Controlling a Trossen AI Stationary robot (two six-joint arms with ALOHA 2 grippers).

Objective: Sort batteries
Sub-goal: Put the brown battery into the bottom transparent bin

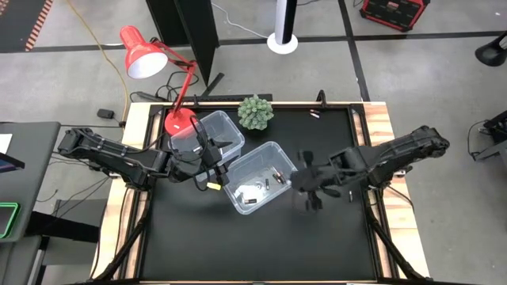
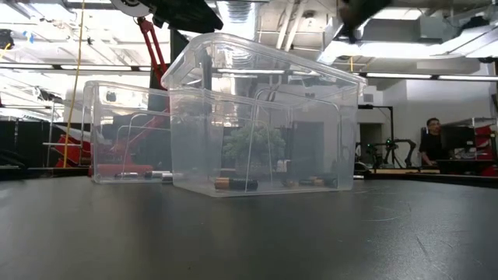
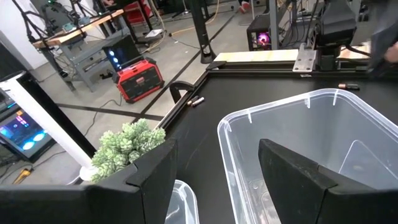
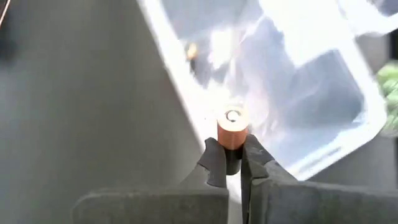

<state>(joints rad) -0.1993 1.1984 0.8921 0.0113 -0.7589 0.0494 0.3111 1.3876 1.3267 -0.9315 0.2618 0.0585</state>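
Beside the near clear bin (image 1: 257, 178) on the black table (image 1: 261, 245), the right end effector (image 1: 310, 190) is seen pinching a copper-ended battery (image 4: 232, 130) between its pressed-together fingers, poised at the bin's rim. Several dark batteries (image 1: 272, 179) are already collected in this bin, where the low view shows them lying on the floor of the container (image 2: 237, 184). A few more batteries (image 2: 152, 175) are seen in the far bin (image 1: 212, 131). The left end effector (image 1: 207, 168) is held partly open and empty between the two bins. Two stray batteries (image 3: 196, 101) are left on the table near its far edge, so the sorting is judged mostly done, with the held one not yet dropped.
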